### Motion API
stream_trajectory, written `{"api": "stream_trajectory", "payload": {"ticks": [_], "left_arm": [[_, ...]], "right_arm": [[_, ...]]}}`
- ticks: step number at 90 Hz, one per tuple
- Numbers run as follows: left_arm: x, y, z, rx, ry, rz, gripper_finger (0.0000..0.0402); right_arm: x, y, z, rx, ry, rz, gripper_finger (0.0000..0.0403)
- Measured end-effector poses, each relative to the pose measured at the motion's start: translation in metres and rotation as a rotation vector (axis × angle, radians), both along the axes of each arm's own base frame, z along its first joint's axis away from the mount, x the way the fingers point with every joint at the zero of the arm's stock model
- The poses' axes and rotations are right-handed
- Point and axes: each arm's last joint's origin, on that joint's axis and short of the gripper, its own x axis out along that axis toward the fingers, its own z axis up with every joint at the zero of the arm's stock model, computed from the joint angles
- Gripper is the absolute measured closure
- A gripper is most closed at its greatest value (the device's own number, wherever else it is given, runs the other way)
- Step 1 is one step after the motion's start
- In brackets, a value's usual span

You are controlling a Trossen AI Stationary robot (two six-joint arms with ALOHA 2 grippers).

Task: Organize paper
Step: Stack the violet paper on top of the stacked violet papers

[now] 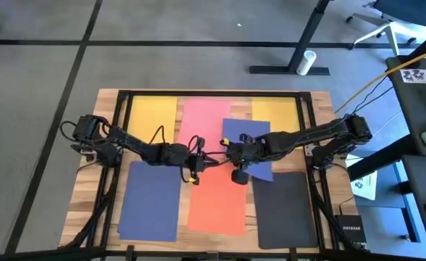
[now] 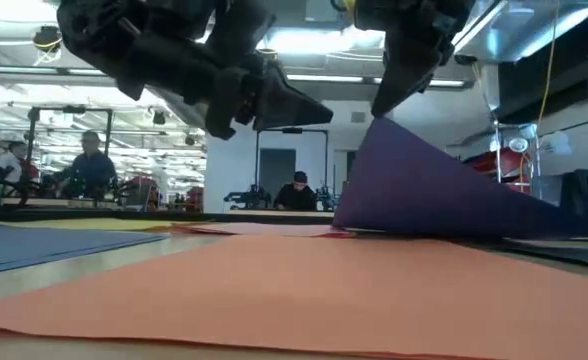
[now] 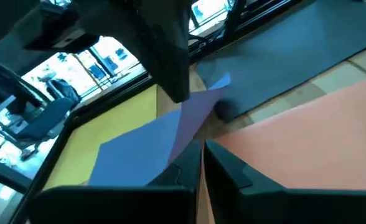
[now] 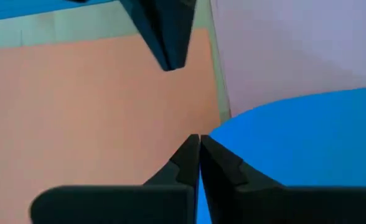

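Navy blue sheet (image 1: 251, 148), just right of the orange sheet (image 1: 217, 203), hangs lifted at one corner from the right gripper (image 4: 199, 148), fingers pressed on its edge; we advise a slow, level drag, the left gripper (image 1: 201, 164) pressed together nearby

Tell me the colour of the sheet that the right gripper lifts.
Navy blue sheet, pinched in the right gripper; the high view shows it best.

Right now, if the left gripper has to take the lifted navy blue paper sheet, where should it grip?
Probably the raised free edge of the navy blue paper sheet, approached from the orange sheet side. The right gripper pinches one corner, so that edge stands clear of the table in the low view. The left gripper hovers beside it.
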Motion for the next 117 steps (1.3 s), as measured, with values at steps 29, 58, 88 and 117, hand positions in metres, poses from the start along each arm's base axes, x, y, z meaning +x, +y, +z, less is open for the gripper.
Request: {"api": "stream_trajectory", "payload": {"ticks": [29,58,88,117], "left_arm": [[0.011,0.003,0.013,-0.073,-0.028,-0.029,0.0397],[0.012,0.009,0.012,-0.083,0.000,0.021,0.0398],[0.012,0.009,0.013,-0.093,-0.003,0.023,0.0398],[0.012,0.009,0.012,-0.165,-0.001,0.041,0.0398]], "right_arm": [[0.002,0.001,0.001,0.004,-0.017,0.023,0.0403],[0.003,0.001,0.002,0.005,-0.028,0.035,0.0403],[0.003,0.001,0.002,0.005,-0.028,0.035,0.0403],[0.003,0.001,0.002,0.005,-0.028,0.035,0.0403]]}}
